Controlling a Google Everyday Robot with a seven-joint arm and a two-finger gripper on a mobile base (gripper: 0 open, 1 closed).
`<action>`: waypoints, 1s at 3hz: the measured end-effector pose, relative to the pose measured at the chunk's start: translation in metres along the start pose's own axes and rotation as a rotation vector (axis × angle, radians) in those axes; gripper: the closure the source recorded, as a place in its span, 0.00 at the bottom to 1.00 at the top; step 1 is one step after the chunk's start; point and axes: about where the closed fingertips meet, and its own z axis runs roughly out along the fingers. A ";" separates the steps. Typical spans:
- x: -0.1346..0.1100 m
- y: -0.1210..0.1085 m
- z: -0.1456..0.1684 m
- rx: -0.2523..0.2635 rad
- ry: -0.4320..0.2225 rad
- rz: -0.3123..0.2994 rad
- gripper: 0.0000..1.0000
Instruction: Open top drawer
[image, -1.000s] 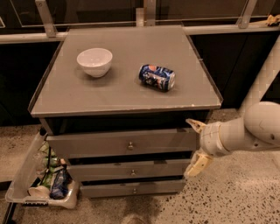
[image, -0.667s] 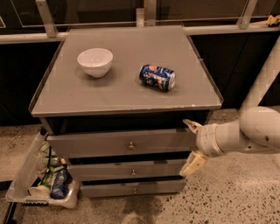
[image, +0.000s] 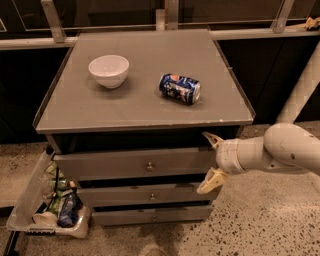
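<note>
The top drawer (image: 125, 165) is the widest grey front under the cabinet top, with a small round metal knob (image: 149, 166) at its centre. It stands slightly forward of the cabinet frame. My gripper (image: 210, 160) is at the drawer's right end, coming in from the right on a white arm. Its two cream fingers are spread apart, one (image: 212, 138) above the drawer front's level and one (image: 211, 182) below. It holds nothing and is well right of the knob.
Two narrower drawers (image: 150, 196) sit below. On the cabinet top (image: 145, 107) are a white bowl (image: 108, 70) and a blue can (image: 180, 88) lying on its side. A clear bin (image: 30, 220) of items stands on the floor at left. A white post (image: 302, 87) is at right.
My gripper has moved a little to the left, closer to the right end of the top drawer. The drawer, bowl and can have not moved.
</note>
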 end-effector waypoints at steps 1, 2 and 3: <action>0.001 -0.008 0.015 0.005 -0.005 -0.024 0.00; 0.007 -0.016 0.030 -0.016 -0.009 -0.071 0.00; 0.013 -0.022 0.040 -0.038 0.000 -0.111 0.00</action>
